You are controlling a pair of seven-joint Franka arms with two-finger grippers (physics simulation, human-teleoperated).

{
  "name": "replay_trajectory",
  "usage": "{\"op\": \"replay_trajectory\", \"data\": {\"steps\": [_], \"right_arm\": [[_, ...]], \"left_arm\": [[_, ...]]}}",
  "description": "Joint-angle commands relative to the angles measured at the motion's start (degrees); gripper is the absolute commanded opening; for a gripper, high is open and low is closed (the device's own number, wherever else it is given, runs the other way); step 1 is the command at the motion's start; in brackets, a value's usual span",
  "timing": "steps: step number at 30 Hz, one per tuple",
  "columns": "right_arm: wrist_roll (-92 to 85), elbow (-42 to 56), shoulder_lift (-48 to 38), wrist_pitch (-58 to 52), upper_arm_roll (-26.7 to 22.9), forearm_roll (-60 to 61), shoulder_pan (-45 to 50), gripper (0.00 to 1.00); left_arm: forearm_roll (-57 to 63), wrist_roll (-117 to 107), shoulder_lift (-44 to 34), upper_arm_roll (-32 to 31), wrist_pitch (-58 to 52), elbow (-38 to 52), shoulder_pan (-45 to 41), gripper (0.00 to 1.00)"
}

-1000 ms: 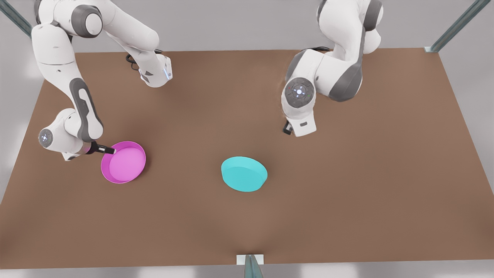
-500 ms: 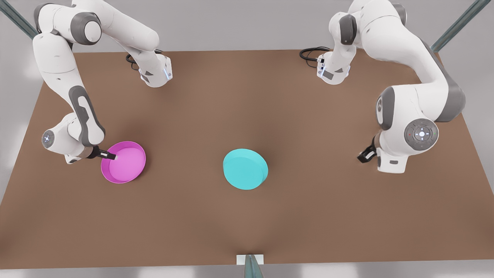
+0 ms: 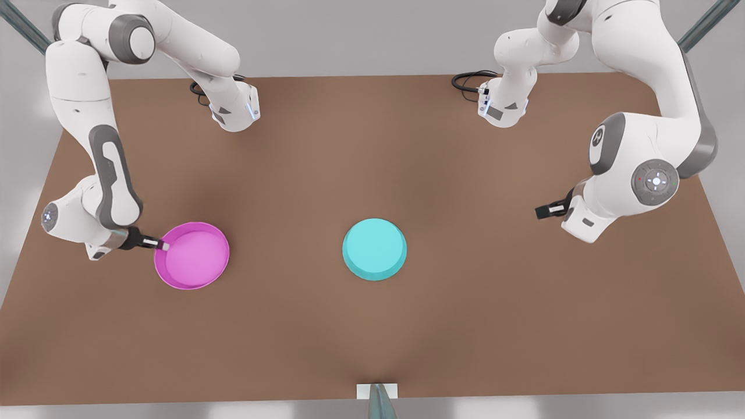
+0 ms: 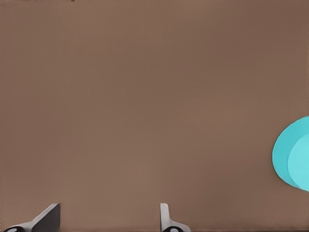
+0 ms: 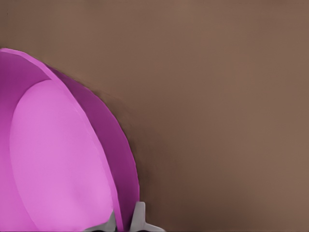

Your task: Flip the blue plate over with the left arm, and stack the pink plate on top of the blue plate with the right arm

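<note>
Brown, matte and flat, the surface (image 3: pixel 372 326) spans the front view, with wide bare room around both plates. Left arm (image 3: pixel 646 151) stands at the front view's right; right arm (image 3: pixel 96 169) at the front view's left. Blue plate (image 3: pixel 374 249), round and shallow, lies upside down near the surface's centre, its plain underside up, nothing on it. Pink plate (image 3: pixel 192 255), round with a low upright rim, sits upright well apart toward the front view's left and holds nothing. Right gripper (image 3: pixel 163 245) clamps its fingers (image 5: pixel 138 218) across the pink rim. Left gripper (image 3: pixel 540 213) hovers well clear of the blue plate, fingers (image 4: pixel 165 218) spread apart.
</note>
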Motion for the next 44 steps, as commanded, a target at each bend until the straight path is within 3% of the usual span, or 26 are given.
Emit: {"op": "replay_trajectory", "data": {"steps": [1,4,10,17,26,27,32,34,35,37,38,39,41,44], "right_arm": [[-1.5,2.1,-0.2,-11.5,2.4,5.0,0.3,0.21],[6.7,5.0,0.6,-10.8,9.9,8.1,2.7,0.21],[24.4,9.4,3.2,-7.0,9.9,12.0,19.6,0.21],[41.0,13.9,8.1,-1.2,9.8,11.7,32.9,0.21],[46.9,20.5,15.5,2.3,9.5,11.2,40.9,0.21],[47.0,20.8,15.6,2.2,9.4,10.3,40.9,1.0],[46.4,20.8,13.3,0.2,9.6,8.8,37.6,1.0],[46.3,20.9,6.6,-10.5,9.3,7.4,30.0,1.0],[45.9,21.9,3.5,-18.9,9.3,1.2,24.7,1.0],[36.5,33.1,2.0,-35.9,9.2,-23.0,20.2,1.0],[29.9,37.4,-2.2,-46.7,9.3,-25.3,15.4,1.0],[20.8,40.5,-7.4,-50.0,9.2,-25.4,14.8,1.0],[19.6,38.5,-18.1,-50.3,7.5,-29.9,18.5,1.0],[19.4,36.5,-20.0,-51.1,5.6,-29.9,19.7,1.0]], "left_arm": [[-0.2,11.9,-0.4,0.0,-0.2,-0.2,0.0,1.0],[-0.2,11.9,-0.5,0.0,-0.4,-0.2,0.0,1.0],[-0.2,11.9,-0.6,0.0,-0.3,-0.2,0.0,1.0],[-0.2,11.8,-0.8,0.0,-0.2,-0.2,0.0,1.0],[-0.2,11.8,-0.7,0.0,-0.5,-0.3,0.0,1.0],[-0.2,11.8,-0.8,0.0,-0.5,-0.2,-0.1,1.0],[-0.2,11.8,-0.7,0.0,-0.5,-0.3,-0.1,1.0],[-0.2,11.8,-0.6,0.0,-0.5,-0.3,-0.1,1.0],[-0.2,11.8,-0.5,0.0,-0.5,-0.3,-0.1,1.0],[-0.2,11.8,-0.5,0.0,-0.5,-0.3,0.0,1.0],[-0.2,11.8,-0.6,0.0,-0.5,-0.3,0.0,1.0],[-0.2,11.8,-0.7,0.0,-0.5,-0.3,0.0,1.0],[-0.3,11.8,-0.2,0.1,-0.3,-0.2,0.2,1.0],[-0.3,12.0,-0.7,0.5,-0.5,0.2,0.3,1.0]]}}
